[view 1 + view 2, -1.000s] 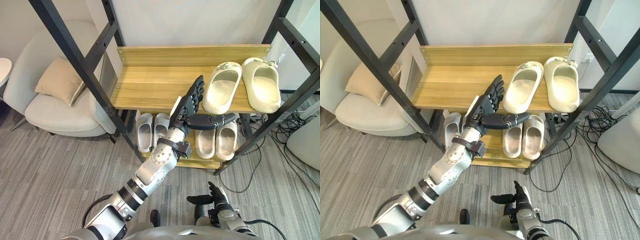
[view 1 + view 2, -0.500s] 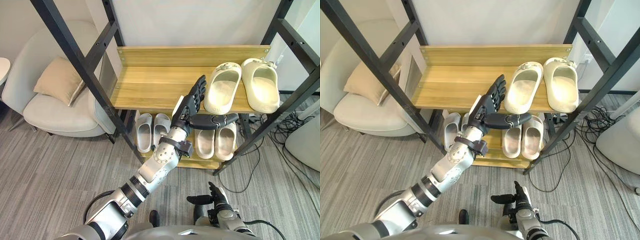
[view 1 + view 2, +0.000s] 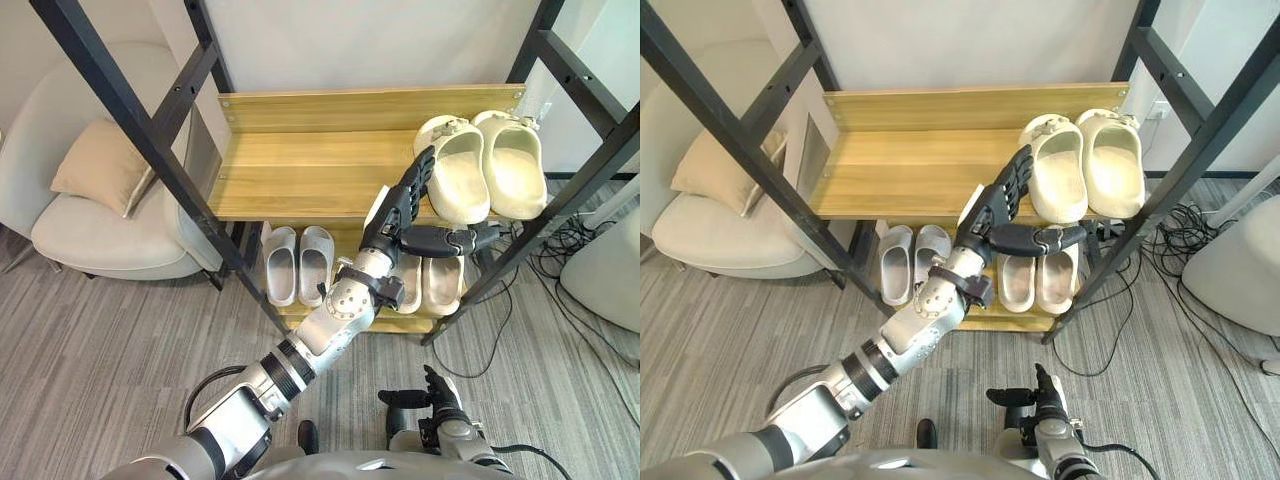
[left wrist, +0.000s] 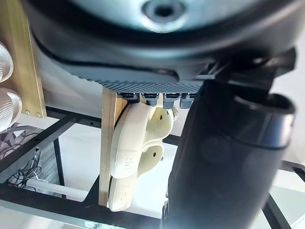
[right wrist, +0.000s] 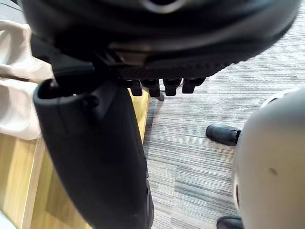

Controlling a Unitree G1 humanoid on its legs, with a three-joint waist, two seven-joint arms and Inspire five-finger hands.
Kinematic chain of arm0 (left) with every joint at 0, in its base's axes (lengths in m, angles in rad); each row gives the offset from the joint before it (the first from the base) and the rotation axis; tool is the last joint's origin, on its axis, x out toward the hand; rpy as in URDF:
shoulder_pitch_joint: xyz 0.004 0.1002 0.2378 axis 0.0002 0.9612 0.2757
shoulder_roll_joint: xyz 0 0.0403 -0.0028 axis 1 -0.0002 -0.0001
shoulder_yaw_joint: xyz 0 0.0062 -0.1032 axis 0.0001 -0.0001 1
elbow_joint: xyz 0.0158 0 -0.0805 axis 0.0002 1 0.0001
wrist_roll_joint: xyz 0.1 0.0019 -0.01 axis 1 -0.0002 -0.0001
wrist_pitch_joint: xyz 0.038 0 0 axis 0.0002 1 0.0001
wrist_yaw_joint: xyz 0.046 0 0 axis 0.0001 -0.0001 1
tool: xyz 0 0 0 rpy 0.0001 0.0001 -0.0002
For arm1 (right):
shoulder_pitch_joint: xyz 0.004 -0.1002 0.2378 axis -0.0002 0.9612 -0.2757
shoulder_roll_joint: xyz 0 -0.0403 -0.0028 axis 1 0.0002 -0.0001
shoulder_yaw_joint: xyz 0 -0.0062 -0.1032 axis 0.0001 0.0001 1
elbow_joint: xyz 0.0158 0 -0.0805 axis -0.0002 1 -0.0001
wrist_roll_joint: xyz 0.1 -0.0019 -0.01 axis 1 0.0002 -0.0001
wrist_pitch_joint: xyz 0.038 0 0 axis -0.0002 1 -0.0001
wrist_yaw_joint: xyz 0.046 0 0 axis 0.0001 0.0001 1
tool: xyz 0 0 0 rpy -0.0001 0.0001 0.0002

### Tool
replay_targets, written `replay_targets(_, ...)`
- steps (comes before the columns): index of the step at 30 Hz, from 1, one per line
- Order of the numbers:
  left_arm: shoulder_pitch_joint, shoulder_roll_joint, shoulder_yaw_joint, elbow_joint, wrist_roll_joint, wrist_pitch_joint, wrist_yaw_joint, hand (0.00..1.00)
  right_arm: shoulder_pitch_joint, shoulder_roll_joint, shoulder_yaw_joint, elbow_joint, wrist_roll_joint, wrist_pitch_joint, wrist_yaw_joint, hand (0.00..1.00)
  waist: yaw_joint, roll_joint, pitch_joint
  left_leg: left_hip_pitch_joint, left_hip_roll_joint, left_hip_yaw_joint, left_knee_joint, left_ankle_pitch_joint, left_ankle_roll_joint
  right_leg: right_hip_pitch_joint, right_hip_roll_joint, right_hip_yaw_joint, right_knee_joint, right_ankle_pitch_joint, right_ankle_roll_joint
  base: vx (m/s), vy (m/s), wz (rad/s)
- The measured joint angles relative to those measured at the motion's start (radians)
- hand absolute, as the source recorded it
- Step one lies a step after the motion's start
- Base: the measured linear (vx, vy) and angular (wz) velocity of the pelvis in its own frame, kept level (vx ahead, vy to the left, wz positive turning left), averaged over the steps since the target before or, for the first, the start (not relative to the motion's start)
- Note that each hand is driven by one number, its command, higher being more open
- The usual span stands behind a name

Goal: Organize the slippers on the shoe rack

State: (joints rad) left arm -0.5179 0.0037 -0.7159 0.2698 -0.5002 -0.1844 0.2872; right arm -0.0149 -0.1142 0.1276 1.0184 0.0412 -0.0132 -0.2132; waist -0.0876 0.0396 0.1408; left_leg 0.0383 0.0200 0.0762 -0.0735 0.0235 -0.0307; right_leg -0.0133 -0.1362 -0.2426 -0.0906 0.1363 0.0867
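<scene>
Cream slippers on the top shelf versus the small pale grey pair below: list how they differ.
The cream slippers sit at the right end of the top wooden shelf; the pale grey pair sits on the lower shelf, further left. The cream ones look bulkier than the grey. The left hand lays straight fingers against one cream slipper; nothing touches the grey pair. Both pairs lie side by side, soles down.

Grey carpet floor (image 3: pixel 100 330), pale armchair (image 3: pixel 90 240) with beige cushion (image 3: pixel 95 165), white wall (image 3: pixel 350 40) behind

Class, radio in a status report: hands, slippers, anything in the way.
Left hand open, fingers flat against left cream slipper on top shelf. Slipper beside its partner. Right hand open, low, idle. Black frame post close by.
</scene>
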Motion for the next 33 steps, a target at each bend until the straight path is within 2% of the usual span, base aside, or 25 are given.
replay_targets(18,-0.006,0.000,0.034,0.004,0.044,0.001,0.010,1.00,-0.002,0.008,-0.032,0.008,0.000,0.000,-0.017,1.00,-0.002,-0.001,0.001,0.000,0.000,0.022,-0.003,-0.001,-0.004,-0.011,0.001,0.019,0.000,-0.001,-0.001,0.00,0.003,-0.03)
replay_targets(22,-0.025,0.012,0.133,-0.011,0.046,0.050,0.010,1.00,-0.010,0.012,-0.030,0.010,0.000,-0.002,-0.016,1.00,-0.019,0.001,-0.001,-0.008,0.004,0.003,-0.001,0.002,-0.007,-0.010,0.000,0.002,0.001,0.001,-0.003,0.00,-0.005,0.09)
replay_targets(24,-0.030,0.039,0.167,-0.043,0.037,0.064,0.012,1.00,-0.013,0.012,-0.030,0.012,0.000,-0.003,-0.015,1.00,-0.019,0.003,-0.002,-0.019,0.007,-0.006,0.000,0.003,-0.009,-0.015,0.000,-0.007,0.003,0.002,-0.005,0.03,-0.006,0.16)
replay_targets(27,-0.029,0.077,0.181,-0.159,0.016,0.066,0.012,1.00,-0.012,0.011,-0.028,0.021,0.000,-0.001,-0.013,1.00,0.002,0.004,-0.002,-0.032,0.011,-0.041,0.004,0.013,-0.005,-0.008,0.003,-0.042,0.006,-0.003,-0.008,0.05,-0.008,0.28)
replay_targets(29,-0.029,0.078,0.178,-0.214,0.005,0.066,0.010,1.00,-0.012,0.011,-0.028,0.022,0.000,0.001,-0.009,1.00,0.011,0.005,-0.002,-0.033,0.009,-0.058,0.006,0.014,-0.005,0.001,0.001,-0.059,0.006,-0.006,-0.008,0.04,0.012,0.33)
replay_targets(30,-0.027,0.079,0.177,-0.291,-0.007,0.065,0.005,1.00,-0.017,0.010,-0.025,0.022,0.000,0.000,-0.005,1.00,0.029,0.005,-0.003,-0.033,0.007,-0.068,0.010,0.014,-0.006,0.010,0.001,-0.071,0.006,-0.008,-0.008,0.03,0.019,0.37)
replay_targets(33,-0.012,0.079,0.167,-0.419,-0.031,0.048,-0.029,1.00,-0.035,0.015,-0.004,0.023,0.000,0.000,0.007,1.00,0.041,0.008,-0.005,-0.034,-0.007,-0.101,0.022,0.014,-0.005,0.034,-0.010,-0.104,0.005,-0.020,-0.003,0.00,0.022,0.35)
